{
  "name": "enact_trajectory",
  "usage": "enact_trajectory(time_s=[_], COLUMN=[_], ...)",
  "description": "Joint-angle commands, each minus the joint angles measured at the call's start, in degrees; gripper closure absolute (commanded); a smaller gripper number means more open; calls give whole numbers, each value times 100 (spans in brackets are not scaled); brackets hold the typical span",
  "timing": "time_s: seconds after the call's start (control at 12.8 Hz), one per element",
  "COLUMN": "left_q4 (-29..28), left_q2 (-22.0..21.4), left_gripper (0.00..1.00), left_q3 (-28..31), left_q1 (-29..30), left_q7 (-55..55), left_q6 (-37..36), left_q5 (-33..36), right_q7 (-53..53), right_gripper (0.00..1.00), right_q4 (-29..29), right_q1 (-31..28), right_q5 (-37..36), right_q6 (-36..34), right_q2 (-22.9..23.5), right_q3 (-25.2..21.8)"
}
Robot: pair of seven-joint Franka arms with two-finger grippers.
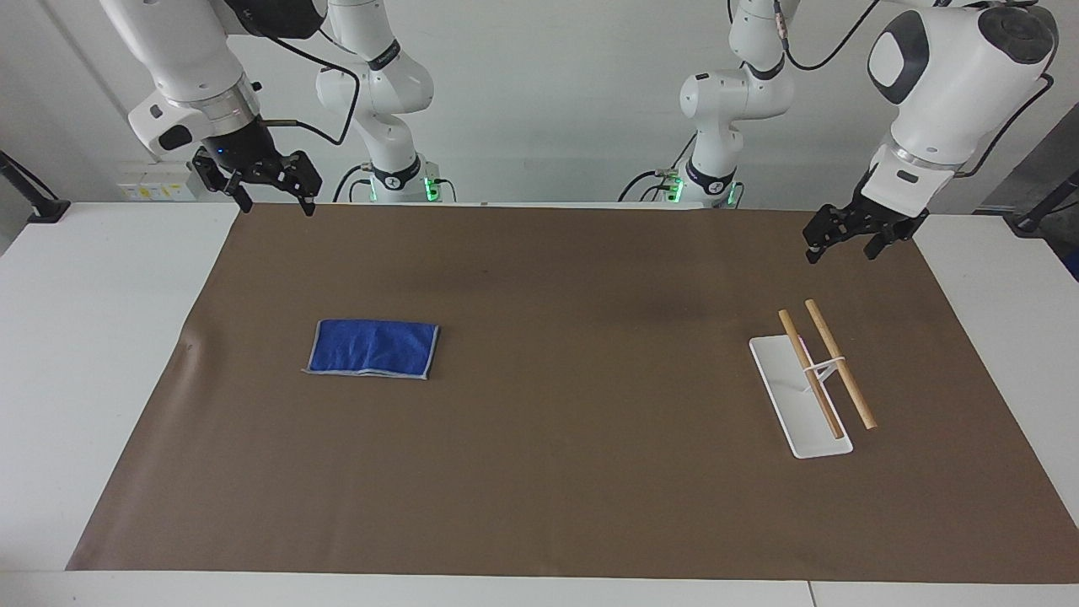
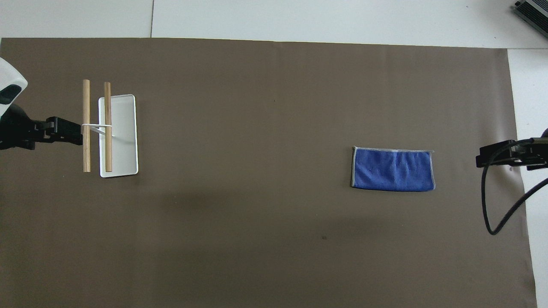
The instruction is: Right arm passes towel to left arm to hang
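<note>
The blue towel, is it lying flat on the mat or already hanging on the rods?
Lying flat: the towel rests on the brown mat, apart from the wooden rods.

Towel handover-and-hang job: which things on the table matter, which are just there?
In the job:
- towel, flat on the mat at the right arm's end
- rack with two wooden rods on a white base, at the left arm's end
- right gripper, open, raised
- left gripper, open, raised

Just there:
- brown mat

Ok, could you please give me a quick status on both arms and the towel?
Right gripper open, raised, empty. Left gripper open, raised near the rack. Blue towel flat on the mat, untouched. Nothing in the way.
</note>
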Motion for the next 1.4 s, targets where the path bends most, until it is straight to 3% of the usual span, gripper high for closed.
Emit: enact_trajectory(time_s=[0.0, 0.31, 0.47, 0.7, 1.32], left_q4=[-193, -184, -193, -184, -184], left_q2=[-174, -174, -174, -174, -174], left_gripper=[0, 0, 0, 0, 0], left_q3=[0, -9, 0, 0, 0], left_q1=[44, 44, 44, 44, 44], left_q7=[73, 82, 82, 73, 73], left_q6=[52, 52, 52, 52, 52], left_q5=[-64, -64, -64, -64, -64], right_q7=[26, 35, -139, -237, -668], right_gripper=[0, 0, 0, 0, 0], right_q4=[67, -379, -1090, -1934, -3491], right_q1=[75, 145, 136, 128, 172], right_q5=[-64, -55, -46, -46, 15], right_q6=[34, 489, 1269, 2403, 4909], right_q2=[45, -130, -306, -210, 702], right_q3=[-88, -79, -79, -79, -70])
